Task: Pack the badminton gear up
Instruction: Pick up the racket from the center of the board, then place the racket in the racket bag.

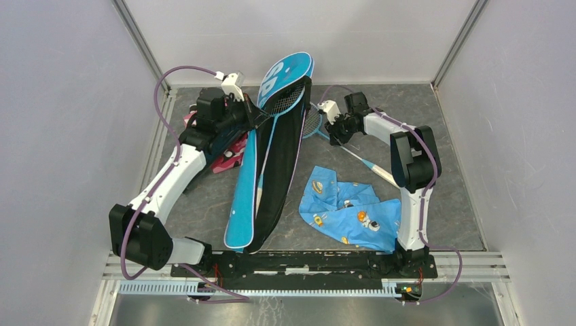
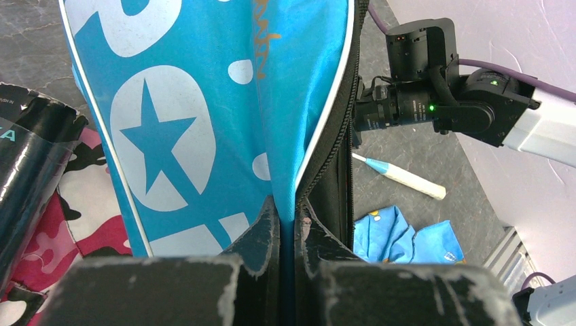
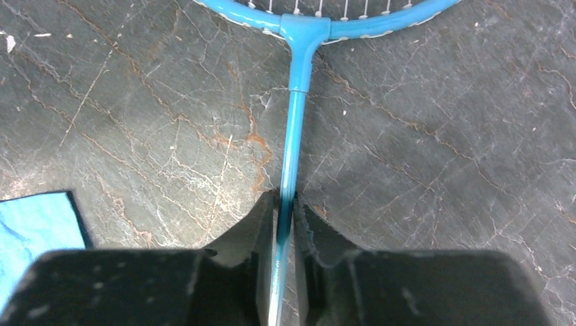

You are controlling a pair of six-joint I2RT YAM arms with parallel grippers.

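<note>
Starting with the table point(image 1: 455, 136): its grey marbled top carries everything. The cover point(image 1: 242, 193) stands on edge along the middle, tilted, with its wide end toward the far wall. Its zip is open and the black lining shows. A cloth point(image 1: 350, 214) lies crumpled on my right, near the cover's narrow end but apart from it. A pink bag point(image 1: 227, 157) lies on my left, beside the cover and partly under my left arm. One racquet point(image 1: 289, 100) sits inside the cover's wide end, and its strings show in the opening. The second racquet point(image 3: 292, 129) lies on the table right of the cover. Its head is just beside the wide end, and its white handle points toward the cloth. A black tube point(image 2: 27, 170) rests against the bag. My left gripper point(image 2: 286, 227) is fully closed, pinching the cover's blue piped edge next to the zip. My right gripper point(image 3: 285, 221) is closing on the second racquet's shaft below the throat, with a finger on each side of it.
</note>
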